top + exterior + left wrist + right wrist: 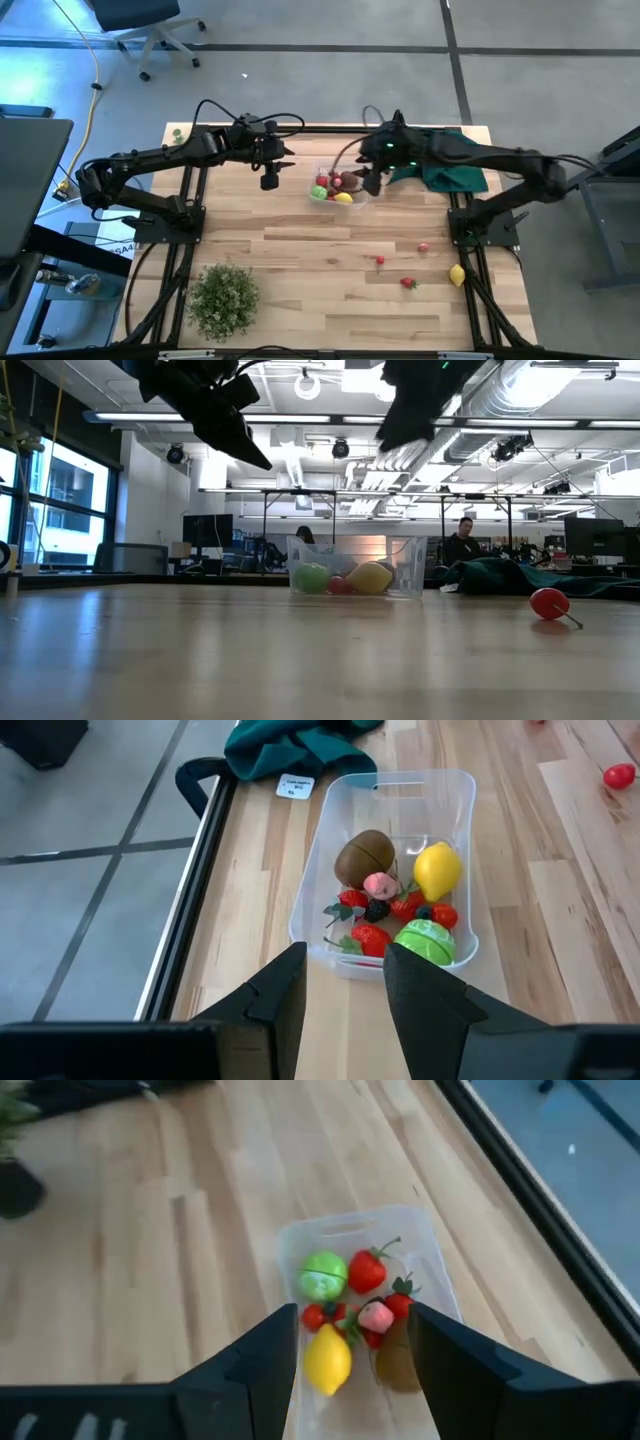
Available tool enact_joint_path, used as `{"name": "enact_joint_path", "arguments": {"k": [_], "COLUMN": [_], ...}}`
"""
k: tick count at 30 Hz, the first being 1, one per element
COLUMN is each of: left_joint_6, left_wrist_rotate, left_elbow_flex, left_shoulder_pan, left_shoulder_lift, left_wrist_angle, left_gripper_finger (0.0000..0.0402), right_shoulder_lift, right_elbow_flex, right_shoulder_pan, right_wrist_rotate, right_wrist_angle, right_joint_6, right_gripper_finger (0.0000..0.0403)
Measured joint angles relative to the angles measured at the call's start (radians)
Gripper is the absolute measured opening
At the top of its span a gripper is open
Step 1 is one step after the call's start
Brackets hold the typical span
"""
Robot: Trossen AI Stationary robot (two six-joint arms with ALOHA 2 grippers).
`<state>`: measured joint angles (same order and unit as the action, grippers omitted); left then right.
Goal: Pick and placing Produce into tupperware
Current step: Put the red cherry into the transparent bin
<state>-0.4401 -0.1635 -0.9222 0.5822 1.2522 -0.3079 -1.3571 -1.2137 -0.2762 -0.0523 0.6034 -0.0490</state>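
Note:
The clear tupperware stands at the table's far middle. It holds a brown kiwi, a yellow lemon, a green ball and several small red fruits. My left gripper hovers open above the table just left of the tub. My right gripper hangs open over the tub's right end with nothing between its fingers. Loose produce lies on the table's near right: a lemon, a strawberry and two small red fruits.
A dark green cloth lies heaped at the far right corner, to the right of the tub. A bushy green plant stands near the front left. Bare wood stretches across the table's middle and near side. In the low view a red fruit lies at the right.

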Motion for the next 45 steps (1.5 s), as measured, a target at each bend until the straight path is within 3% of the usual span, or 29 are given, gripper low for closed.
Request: {"name": "enact_joint_path", "arguments": {"k": [11,16,24,29,35,40,45], "left_joint_6": [0.000,0.000,0.000,0.000,0.000,0.000,0.000], "left_wrist_rotate": [0.000,0.000,0.000,0.000,0.000,0.000,0.000], "left_elbow_flex": [0.000,0.000,0.000,0.000,0.000,0.000,0.000], "left_shoulder_pan": [0.000,0.000,0.000,0.000,0.000,0.000,0.000], "left_shoulder_lift": [0.000,0.000,0.000,0.000,0.000,0.000,0.000], "left_wrist_angle": [0.000,0.000,0.000,0.000,0.001,0.000,0.001], "left_gripper_finger": [0.0124,0.0124,0.0124,0.0124,0.0124,0.0124,0.0124], "right_shoulder_lift": [0.259,0.404,0.554,0.544,0.493,0.411,0.301], "right_elbow_flex": [0.051,0.239,0.500,0.606,0.694,0.712,0.713], "right_shoulder_pan": [0.182,0.280,0.425,0.493,0.554,0.589,0.608], "right_wrist_rotate": [0.127,0.169,0.091,-0.010,0.071,0.079,0.058], "right_wrist_angle": [0.172,0.091,-0.065,-0.205,-0.326,-0.384,-0.404], "right_joint_6": [-0.088,-0.199,-0.225,-0.148,-0.054,0.098,0.119], "right_gripper_finger": [0.0181,0.0181,0.0181,0.0181,0.0181,0.0181,0.0181]}}
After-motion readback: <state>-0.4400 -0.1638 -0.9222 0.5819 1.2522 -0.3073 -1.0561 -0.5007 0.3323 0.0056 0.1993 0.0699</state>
